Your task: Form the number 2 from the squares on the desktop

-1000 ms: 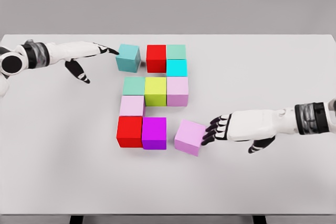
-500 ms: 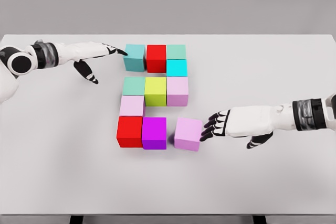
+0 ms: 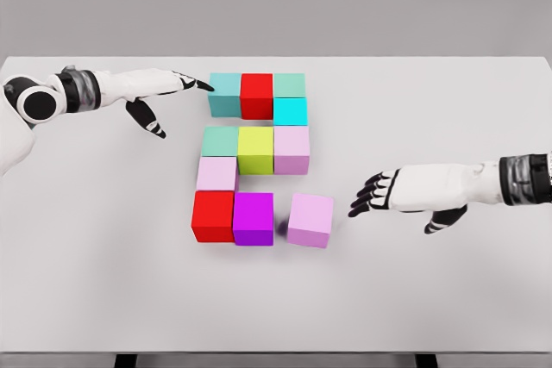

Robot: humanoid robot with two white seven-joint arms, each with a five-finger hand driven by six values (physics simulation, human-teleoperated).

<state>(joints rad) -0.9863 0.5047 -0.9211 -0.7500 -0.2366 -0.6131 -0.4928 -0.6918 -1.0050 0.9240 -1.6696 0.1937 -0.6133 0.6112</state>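
Observation:
Coloured cubes lie on the white table (image 3: 103,282) in a blocky figure. The top row is a teal cube (image 3: 224,95), a red cube (image 3: 256,95) and a green cube (image 3: 289,85), with a cyan cube (image 3: 291,111) under the green one. Below come a mint cube (image 3: 220,140), a yellow-green cube (image 3: 255,149) and a pale pink cube (image 3: 291,150). A light pink cube (image 3: 216,174) stands above the bottom row: red cube (image 3: 213,216), magenta cube (image 3: 253,218), and a slightly skewed lilac cube (image 3: 310,220). My left hand (image 3: 185,85) is open, fingertips touching the teal cube. My right hand (image 3: 373,194) is open, apart from the lilac cube.
A narrow gap separates the lilac cube from the magenta cube. The table's front edge runs along the bottom of the picture, with dark legs showing beneath it.
The left hand pushed the teal cube right until it met the red cube. The right hand nudged the lilac cube left and straighter, then drew back to the right, off the cube.

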